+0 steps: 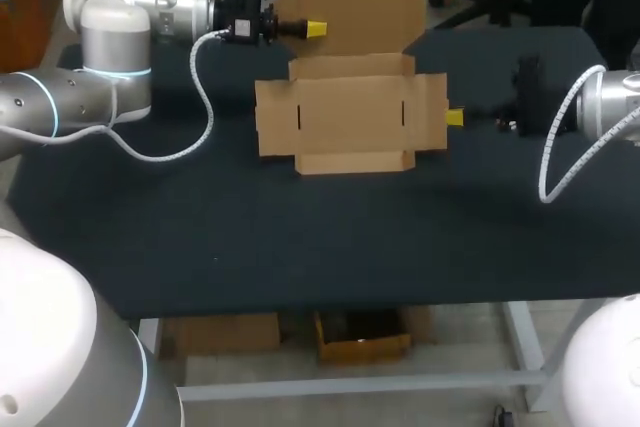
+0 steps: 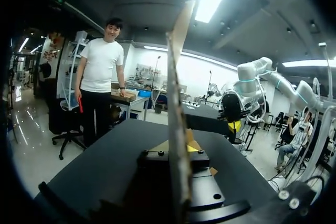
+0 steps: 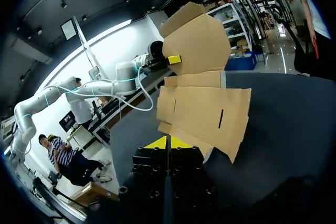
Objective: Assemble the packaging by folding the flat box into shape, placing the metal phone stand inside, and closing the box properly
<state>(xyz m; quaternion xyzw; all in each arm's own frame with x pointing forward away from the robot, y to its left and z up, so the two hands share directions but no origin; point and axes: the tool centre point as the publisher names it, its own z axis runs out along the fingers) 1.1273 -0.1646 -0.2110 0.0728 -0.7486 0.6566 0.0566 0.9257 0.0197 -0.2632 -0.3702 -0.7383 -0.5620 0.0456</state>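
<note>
The brown cardboard box (image 1: 350,122) lies unfolded on the dark table (image 1: 300,247). Its big lid flap (image 1: 355,7) stands up at the far side. My left gripper (image 1: 316,27) is shut on that flap's left edge; in the left wrist view the cardboard (image 2: 178,103) runs edge-on between the fingers of the left gripper (image 2: 190,148). My right gripper (image 1: 455,117) is high above the table at the outer edge of the box's right side flap, fingers shut together with nothing seen between them. From the right wrist, the right gripper (image 3: 168,142) points at the box (image 3: 202,111). No phone stand shows.
The left arm's white cable (image 1: 200,117) droops onto the table left of the box. The right arm's coiled cable (image 1: 560,157) hangs over the table's right side. Bare table surface stretches in front of the box toward the near edge.
</note>
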